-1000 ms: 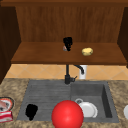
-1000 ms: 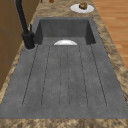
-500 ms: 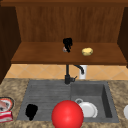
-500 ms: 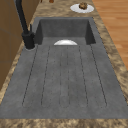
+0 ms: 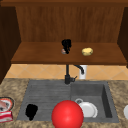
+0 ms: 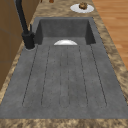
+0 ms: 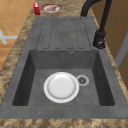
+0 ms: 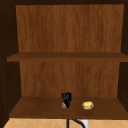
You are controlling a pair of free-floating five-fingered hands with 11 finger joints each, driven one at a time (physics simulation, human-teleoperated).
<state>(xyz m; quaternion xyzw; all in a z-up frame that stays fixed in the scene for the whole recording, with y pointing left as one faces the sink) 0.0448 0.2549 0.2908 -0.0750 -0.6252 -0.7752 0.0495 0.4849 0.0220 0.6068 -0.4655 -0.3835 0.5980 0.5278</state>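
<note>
Up on the shelf [image 5: 37, 56], right hand [image 5: 66, 45] w/ fingers curled on a small pinkish item [image 5: 64, 51], left of the yellow lump [image 5: 87, 51]; left hand [image 5: 31, 111] idles below, fingers unclear.

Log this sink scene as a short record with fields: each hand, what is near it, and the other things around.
left hand: in front of the grooved drainboard in the front view, holding nothing
right hand: up at the wooden shelf, at a small pinkish thing; grip unclear
on shelf: yellow lump to the right of that hand
in basin: white plate beside the drain
front: red ball
counter, left end: red box, plate of food
tap: black faucet
</note>
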